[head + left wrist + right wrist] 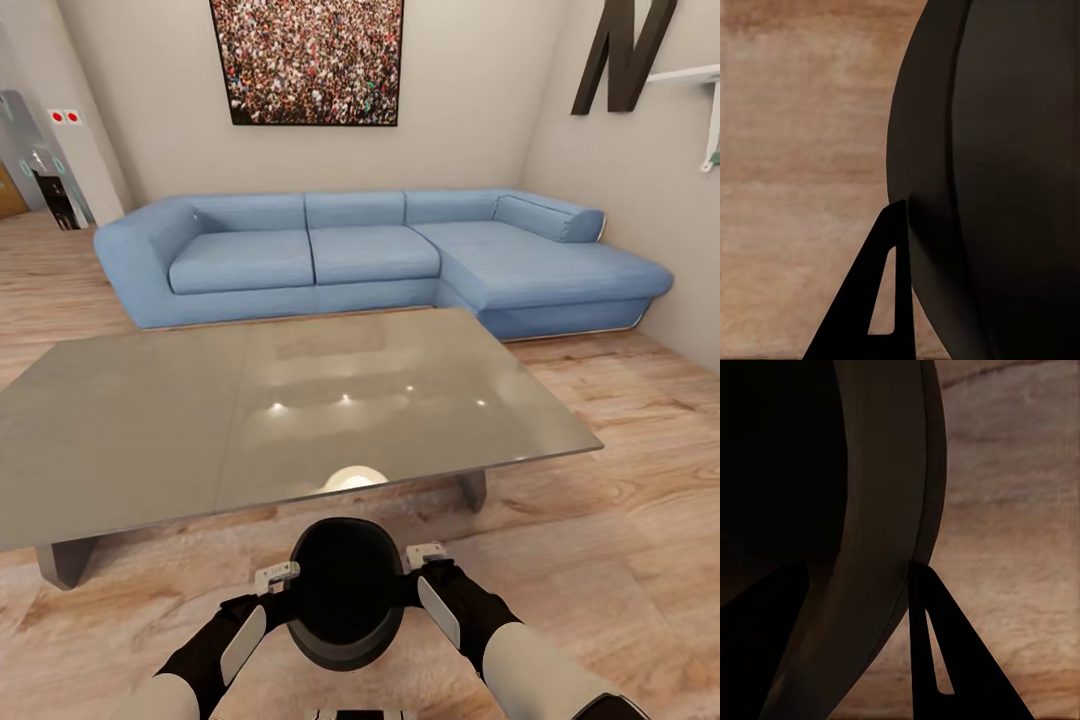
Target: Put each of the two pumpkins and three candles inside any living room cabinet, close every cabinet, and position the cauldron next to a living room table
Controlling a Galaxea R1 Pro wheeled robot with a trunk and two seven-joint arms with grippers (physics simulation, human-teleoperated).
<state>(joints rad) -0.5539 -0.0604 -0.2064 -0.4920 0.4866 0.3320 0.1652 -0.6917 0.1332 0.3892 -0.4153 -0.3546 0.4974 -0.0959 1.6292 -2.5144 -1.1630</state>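
My L fingers and R fingers each pinch the cauldron rim from opposite sides, so it's hanging btwn them above the floor, w/ the table edge just ahead.

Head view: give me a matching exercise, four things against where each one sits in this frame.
Things:
1. cauldron
2. table
3. sofa
4. picture

Places:
A. on the wall above the sofa
B. against the far wall, beyond the table
C. between the left gripper and right gripper, over the wood floor
D. in the middle of the room, just ahead of the cauldron

Pairs: 1-C, 2-D, 3-B, 4-A
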